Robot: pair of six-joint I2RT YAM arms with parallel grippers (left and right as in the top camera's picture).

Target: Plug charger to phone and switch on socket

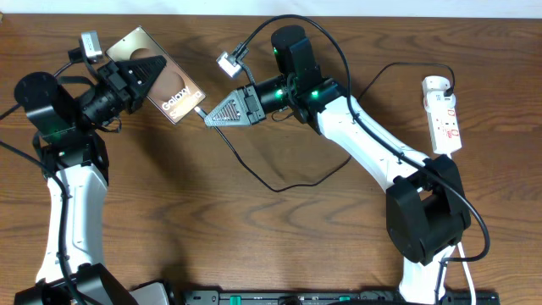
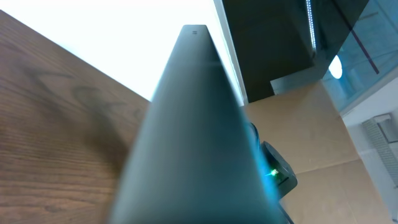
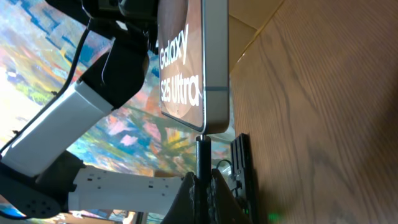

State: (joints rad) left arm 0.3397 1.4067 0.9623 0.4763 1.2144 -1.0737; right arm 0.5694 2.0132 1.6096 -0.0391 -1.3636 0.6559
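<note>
**Item 1: phone** [image 1: 174, 93]. Bronze-brown slab, held up off the table [image 1: 254, 246] at a slant. The lettered face shows in the overhead view. In the left wrist view it is only a dark, blurred edge.

**Item 2: left gripper** [image 1: 146, 69]. At the middle of the phone's left long side, fingers pinching the slab through its thickness.

**Item 3: charger** [image 1: 279, 188]. A thin black cable that sags in a loop below and to the right of the phone, then runs on toward item 5. Its connector tip [image 3: 200, 152] stands in line with the middle of the phone's bottom edge and touches it. How deep it is seated cannot be told.

**Item 4: right gripper** [image 1: 212, 114]. Just off the phone's lower end, fingers pressed together on the connector stem. In the right wrist view the stem rises straight from them to the phone.

**Item 5: power strip** [image 1: 445, 119]. White with red markings, lying well apart from the phone on its right. Switch position is too small to read, as is whether the plug is in.

**Step in hand (judgement):** pushing the connector home.

**Handling notes:**
- Push along the phone's long axis only. Any sideways lean would likely bind or bend the tip.
- The left grip must brace against the push, or the slab could slide between its fingers.
- Leave the cable loop slack so it does not drag the tip off line.
- Confirm the stem sits flush with the edge before letting go.
- The switch on the strip is not yet attended to.
</note>
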